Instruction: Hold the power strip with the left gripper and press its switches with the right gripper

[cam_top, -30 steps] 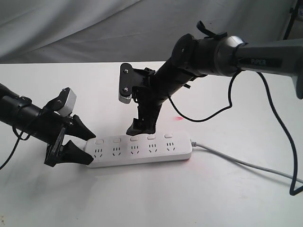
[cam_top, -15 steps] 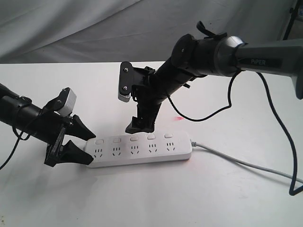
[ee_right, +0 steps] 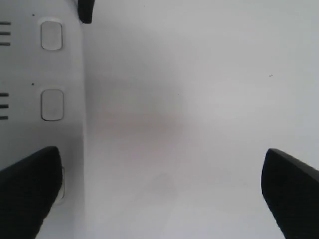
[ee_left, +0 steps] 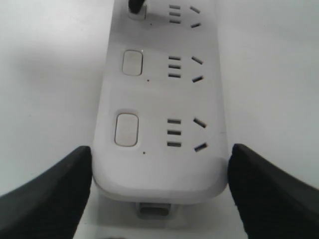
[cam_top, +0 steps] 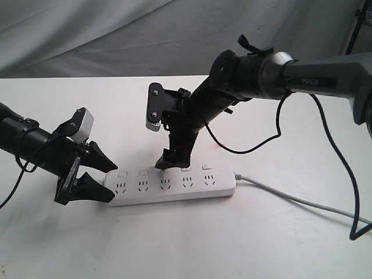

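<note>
1. The power strip point(cam_top: 172, 183) lies flat on the white table point(cam_top: 261, 244), a touch toward 6 o'clock from the middle of the exterior view. Its long axis runs 9 to 3, and its five switches point(cam_top: 142, 172) sit in a row along the 12 o'clock edge.
2. The grey-white cord point(cam_top: 290, 199) leaves the 3 o'clock end and trails off toward 4 o'clock.
3. The left gripper point(cam_top: 113, 182) is on the 9 o'clock end. One black wedge finger point(ee_left: 50, 194) sits against each long edge, so as far as I can see it's clamped on the strip's end.
4. The right gripper point(cam_top: 168, 163) comes down from 2 o'clock, tip on the middle switch. The left wrist view shows a black tip sitting on that third button.
5. In the right wrist view its jaws are spread wide. One finger point(ee_right: 27, 191) is over the strip point(ee_right: 30, 74) at a switch and the other is out over bare table, so it's open and holding nothing.
6. Looping black cables point(cam_top: 325, 145) hang off the right arm point(cam_top: 325, 72), and there's wrinkled grey cloth point(cam_top: 116, 35) behind the table at 12 o'clock.
</note>
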Robot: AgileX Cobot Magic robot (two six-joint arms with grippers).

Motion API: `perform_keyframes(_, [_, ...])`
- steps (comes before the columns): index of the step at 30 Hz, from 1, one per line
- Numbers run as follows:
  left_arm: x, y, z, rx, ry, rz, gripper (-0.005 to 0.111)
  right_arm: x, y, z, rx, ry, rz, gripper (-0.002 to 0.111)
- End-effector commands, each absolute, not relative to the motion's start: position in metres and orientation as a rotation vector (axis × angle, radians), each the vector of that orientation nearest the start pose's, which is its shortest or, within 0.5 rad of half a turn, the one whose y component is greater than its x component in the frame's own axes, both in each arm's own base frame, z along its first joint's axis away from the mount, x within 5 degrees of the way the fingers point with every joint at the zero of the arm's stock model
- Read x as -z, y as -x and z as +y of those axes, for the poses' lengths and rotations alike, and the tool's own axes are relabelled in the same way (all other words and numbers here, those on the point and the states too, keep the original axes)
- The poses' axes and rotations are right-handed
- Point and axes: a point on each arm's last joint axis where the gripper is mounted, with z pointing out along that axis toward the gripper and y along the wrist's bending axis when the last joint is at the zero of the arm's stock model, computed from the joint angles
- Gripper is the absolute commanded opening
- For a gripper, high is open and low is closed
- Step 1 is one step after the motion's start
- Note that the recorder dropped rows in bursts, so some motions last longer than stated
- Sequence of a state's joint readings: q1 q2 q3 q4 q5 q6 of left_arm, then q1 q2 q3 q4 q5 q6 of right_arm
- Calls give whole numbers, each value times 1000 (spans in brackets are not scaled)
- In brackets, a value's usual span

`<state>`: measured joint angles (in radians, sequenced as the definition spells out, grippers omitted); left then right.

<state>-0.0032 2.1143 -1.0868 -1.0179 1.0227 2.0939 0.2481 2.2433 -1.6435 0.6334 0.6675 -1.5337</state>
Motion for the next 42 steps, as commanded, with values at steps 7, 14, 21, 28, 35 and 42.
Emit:
perform_keyframes(7, [-77, -335, -64, 850, -1688, 2006, 48, -139, -450, 146, -227, 1621, 1999, 105])
perform_keyframes(14, [-77, -335, -64, 850, -1688, 2006, 48, -130, -447, 142, -170, 1645, 2006, 105])
perform_keyframes(21, [-77, -335, -64, 850, -1688, 2006, 48, -130, -447, 141, -149, 1670, 2000, 105])
perform_keyframes(28, [-77, -335, -64, 850, -1688, 2006, 48, -129, -447, 140, -137, 1678, 1996, 105])
perform_keyframes(35, [-77, -335, -64, 850, -1688, 2006, 48, -118, -442, 142, -79, 1695, 1989, 105])
perform_keyframes(42, [-77, -335, -64, 850, -1688, 2006, 48, -106, -440, 142, -88, 1720, 2007, 105])
